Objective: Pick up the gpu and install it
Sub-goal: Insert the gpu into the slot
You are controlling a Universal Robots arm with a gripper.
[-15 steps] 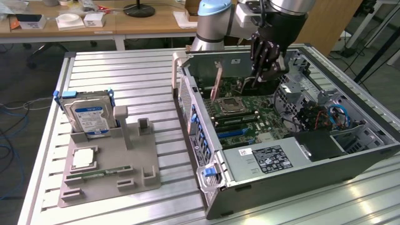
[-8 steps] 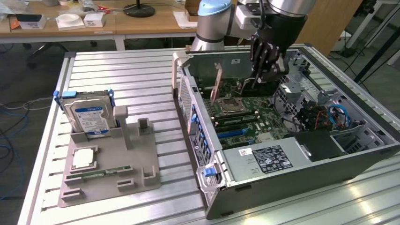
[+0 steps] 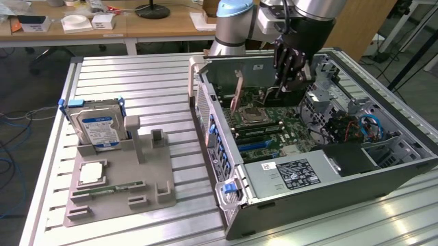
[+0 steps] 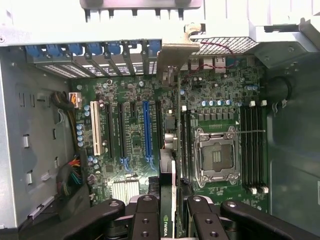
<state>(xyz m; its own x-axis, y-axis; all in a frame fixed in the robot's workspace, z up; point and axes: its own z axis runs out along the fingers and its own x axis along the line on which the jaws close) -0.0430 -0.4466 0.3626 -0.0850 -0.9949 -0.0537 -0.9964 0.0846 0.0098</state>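
gpu [image 4: 167,228] clamped in jaws, edgewise to motherboard [image 4: 135,140]; inside open case [image 3: 329,205]

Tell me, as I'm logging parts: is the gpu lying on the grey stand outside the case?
No, the gpu is clamped edge-on in the gripper, over the motherboard inside the case.

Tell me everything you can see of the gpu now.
The gpu is a thin, dark rectangular card, seen edge-on in the wrist view. One face carries a pale logo; a bent silver metal bracket caps its far end, by the case's rear slot openings. It stands on edge over the green motherboard, between the long expansion slots and the processor socket. The black gripper clamps its near end, a finger on each face. Whether it is seated cannot be told.
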